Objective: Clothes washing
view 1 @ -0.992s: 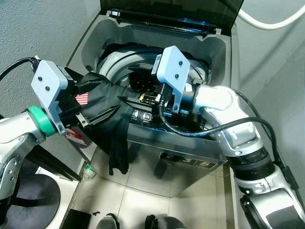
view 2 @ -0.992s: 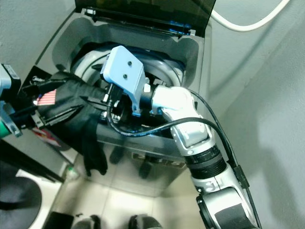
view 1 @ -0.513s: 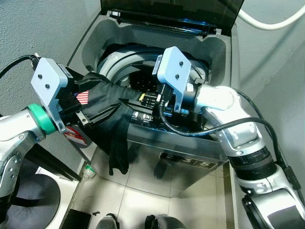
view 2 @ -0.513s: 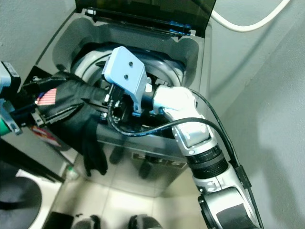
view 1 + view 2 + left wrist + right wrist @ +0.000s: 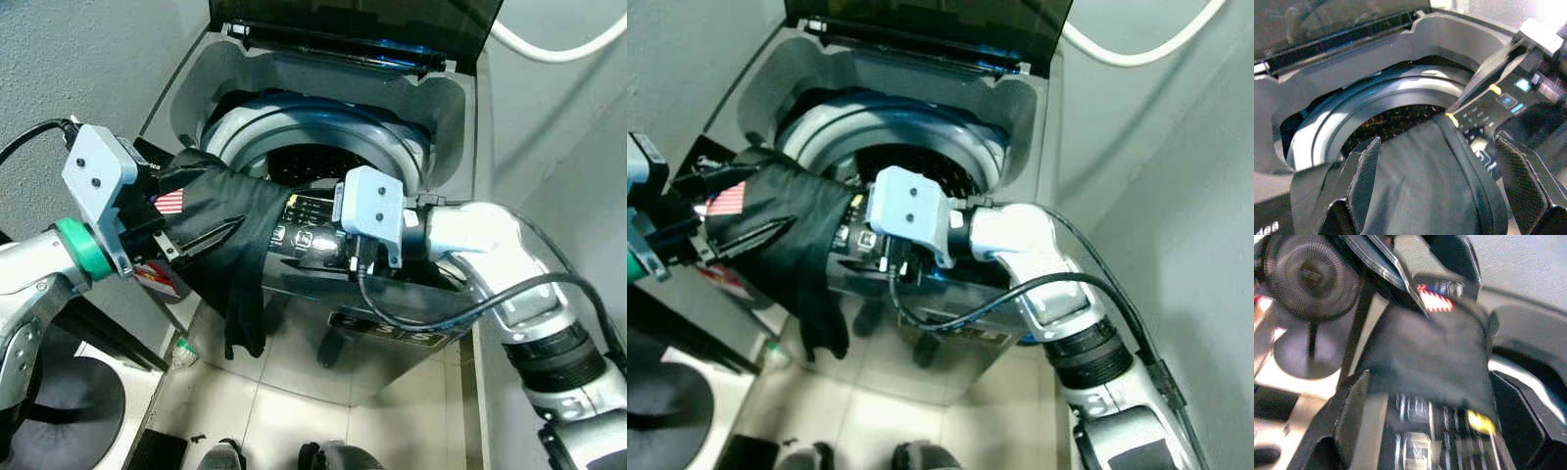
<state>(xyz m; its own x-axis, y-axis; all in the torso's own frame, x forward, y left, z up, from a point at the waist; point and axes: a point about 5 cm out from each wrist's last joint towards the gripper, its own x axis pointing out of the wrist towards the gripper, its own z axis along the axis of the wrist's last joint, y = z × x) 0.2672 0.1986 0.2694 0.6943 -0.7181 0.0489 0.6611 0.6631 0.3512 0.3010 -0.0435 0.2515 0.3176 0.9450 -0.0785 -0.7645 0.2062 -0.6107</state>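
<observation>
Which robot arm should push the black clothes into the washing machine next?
Probably the right. The left gripper is keeping still at the black garment draped over the washer's front edge, while the right gripper is moving, open, over the buttons.

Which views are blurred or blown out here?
Right wrist view: motion-blurred, the black garment and control panel smeared. Left wrist view: soft overall, with a blown-out highlight in one corner; the drum is readable. The left eye view is sharp, the right eye view soft, both with glare on the right arm's silver shell.
</observation>
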